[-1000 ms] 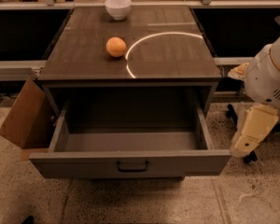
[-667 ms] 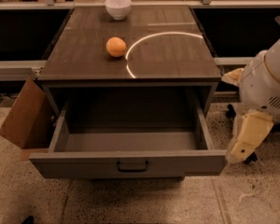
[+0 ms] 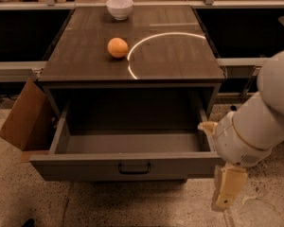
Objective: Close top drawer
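The arm's swung in from the right over the last second, so the gripper (image 3: 228, 189) now hangs low, just beside the right front corner of the top drawer (image 3: 85, 167). It's probably lining up a push. The gripper's spread wide open. The drawer's pulled right out, empty, plain grey, with a small dark handle (image 3: 134, 167) mid-front.

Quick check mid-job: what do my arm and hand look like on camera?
The arm is bulky rounded white segments, with a thin gold ring at one joint. The hand, low right beside the drawer front corner, is two yellowish fingers, spread wide apart.
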Controlling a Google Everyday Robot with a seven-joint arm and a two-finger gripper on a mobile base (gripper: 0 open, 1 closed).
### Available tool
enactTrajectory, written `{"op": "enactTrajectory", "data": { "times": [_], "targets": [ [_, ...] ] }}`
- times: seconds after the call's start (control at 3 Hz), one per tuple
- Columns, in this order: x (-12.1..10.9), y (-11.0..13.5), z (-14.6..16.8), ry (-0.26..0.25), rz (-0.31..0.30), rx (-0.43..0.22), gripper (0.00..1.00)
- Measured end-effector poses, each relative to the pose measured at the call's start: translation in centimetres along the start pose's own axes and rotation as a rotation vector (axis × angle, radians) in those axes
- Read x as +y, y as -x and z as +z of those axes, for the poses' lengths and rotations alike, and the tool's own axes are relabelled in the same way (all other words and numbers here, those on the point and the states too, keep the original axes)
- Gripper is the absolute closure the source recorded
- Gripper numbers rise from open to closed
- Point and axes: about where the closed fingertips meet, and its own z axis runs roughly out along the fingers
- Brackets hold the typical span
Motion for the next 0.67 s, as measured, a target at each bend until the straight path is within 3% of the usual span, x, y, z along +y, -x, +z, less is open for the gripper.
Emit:
{"op": "enactTrajectory", "data": {
  "times": [0.33,0.67],
  "targets": [
    [1.64,-0.63,3.42,0.045,-0.006,0.008,0.0],
    [1.99,-0.78,3.86,0.052,-0.005,0.011,0.0]
  ]
}}
